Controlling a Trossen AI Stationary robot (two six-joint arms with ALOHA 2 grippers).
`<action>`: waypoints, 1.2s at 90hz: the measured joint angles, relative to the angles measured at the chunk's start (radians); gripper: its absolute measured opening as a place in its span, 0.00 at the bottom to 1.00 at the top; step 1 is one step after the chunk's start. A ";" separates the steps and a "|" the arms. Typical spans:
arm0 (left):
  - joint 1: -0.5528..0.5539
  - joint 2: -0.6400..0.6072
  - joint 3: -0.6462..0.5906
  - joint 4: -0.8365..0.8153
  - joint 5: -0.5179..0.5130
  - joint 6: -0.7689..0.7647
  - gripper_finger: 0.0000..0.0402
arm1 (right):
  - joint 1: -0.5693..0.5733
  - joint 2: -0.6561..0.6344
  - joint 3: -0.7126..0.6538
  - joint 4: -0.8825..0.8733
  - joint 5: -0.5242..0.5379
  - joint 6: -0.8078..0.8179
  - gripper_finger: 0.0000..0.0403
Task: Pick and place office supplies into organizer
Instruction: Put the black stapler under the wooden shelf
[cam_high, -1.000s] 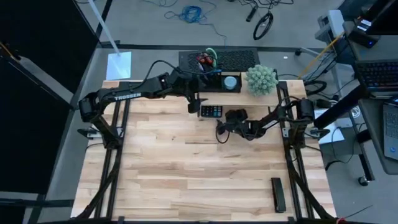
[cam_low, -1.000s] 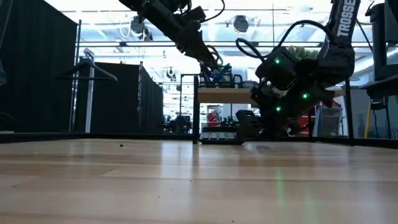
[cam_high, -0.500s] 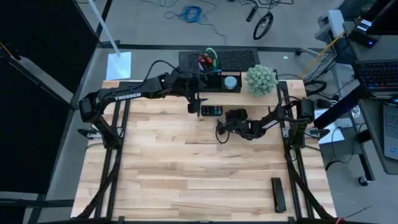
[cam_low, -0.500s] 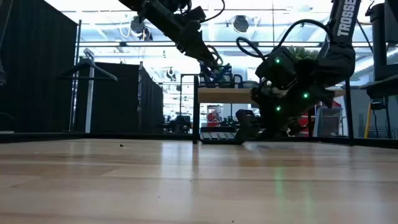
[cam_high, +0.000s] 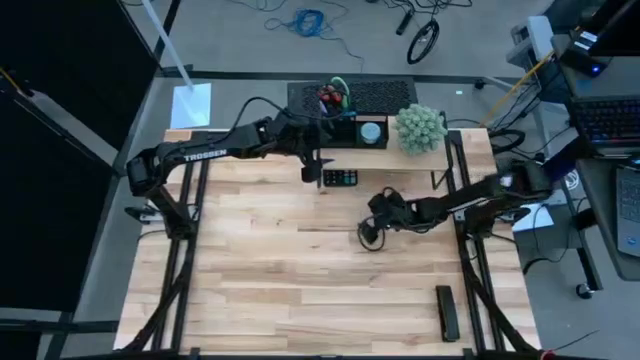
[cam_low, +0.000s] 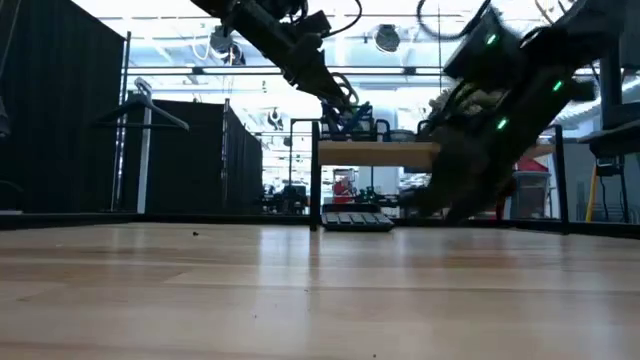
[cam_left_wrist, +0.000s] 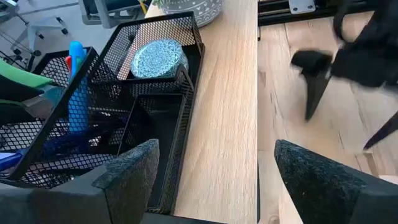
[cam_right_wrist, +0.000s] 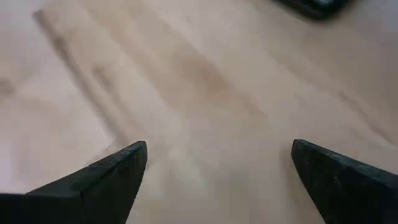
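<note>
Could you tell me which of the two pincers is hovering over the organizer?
The left pincer is at the organizer on the riser, fingers apart. The right pincer, also open, is out over bare table.

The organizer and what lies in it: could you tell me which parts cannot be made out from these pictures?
- High view: the organizer is partly covered by the left gripper and its arm; contents are too small to count.
- Low view: the tray sits far off on the wooden riser, screened by the left arm.
- Left wrist view: blue pens and the disc show, but the nearer compartments are dark behind mesh and cut off by the edge.
- Right wrist view: only blurred table and part of a dark object at the top edge.
</note>
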 joint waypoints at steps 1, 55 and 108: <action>0.000 0.000 0.000 0.000 0.000 0.000 0.77 | 0.002 -0.013 0.000 -0.021 -0.011 0.013 0.95; -0.028 0.000 0.000 0.003 0.000 0.000 0.77 | 0.265 -0.172 0.325 -0.963 -0.329 0.647 0.95; -0.028 0.000 0.000 0.002 0.000 0.000 0.77 | 0.685 -0.170 0.335 -0.803 -0.447 1.299 0.95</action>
